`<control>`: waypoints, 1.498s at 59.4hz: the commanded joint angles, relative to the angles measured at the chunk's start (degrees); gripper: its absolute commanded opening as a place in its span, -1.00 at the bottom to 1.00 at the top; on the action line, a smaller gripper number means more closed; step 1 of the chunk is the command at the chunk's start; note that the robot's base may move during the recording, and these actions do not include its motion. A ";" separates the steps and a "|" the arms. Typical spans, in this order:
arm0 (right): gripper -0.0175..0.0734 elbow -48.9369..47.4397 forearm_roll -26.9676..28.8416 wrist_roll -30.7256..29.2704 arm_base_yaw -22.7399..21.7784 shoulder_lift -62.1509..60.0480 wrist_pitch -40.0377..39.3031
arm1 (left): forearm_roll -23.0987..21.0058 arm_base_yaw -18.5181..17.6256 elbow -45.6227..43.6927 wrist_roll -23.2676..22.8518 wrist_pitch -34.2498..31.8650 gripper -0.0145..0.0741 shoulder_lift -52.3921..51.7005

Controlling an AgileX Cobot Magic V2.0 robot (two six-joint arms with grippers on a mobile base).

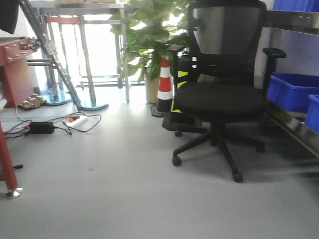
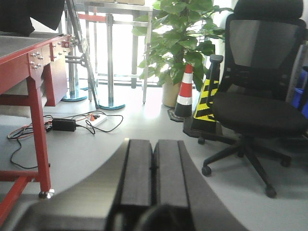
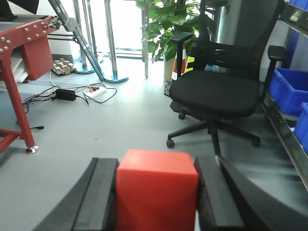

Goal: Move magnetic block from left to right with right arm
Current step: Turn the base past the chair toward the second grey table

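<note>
In the right wrist view the magnetic block, a bright-red cube, fills the gap between the two black fingers of my right gripper, which is shut on it; both pads press its sides. It is held up above the grey floor. In the left wrist view my left gripper is shut, its two black pads touching with nothing between them. Neither gripper nor the block appears in the exterior front view.
A black office chair stands at the right, beside blue bins on a metal shelf. A potted plant and a striped cone are behind. A red table frame stands left, with cables and a power strip on the floor.
</note>
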 commanded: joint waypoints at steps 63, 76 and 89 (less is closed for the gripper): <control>-0.17 -1.39 -0.85 -0.43 -0.04 1.04 -5.15 | 0.00 -0.42 0.53 -0.25 -5.09 -0.94 -0.62; -0.17 -1.39 -0.85 -0.43 -0.04 1.04 -5.15 | 0.00 -0.42 0.53 -0.25 -5.09 -0.94 -0.62; -0.17 -1.39 -0.85 -0.43 -0.04 1.04 -5.15 | 0.00 -0.42 0.53 -0.25 -5.09 -0.94 -0.62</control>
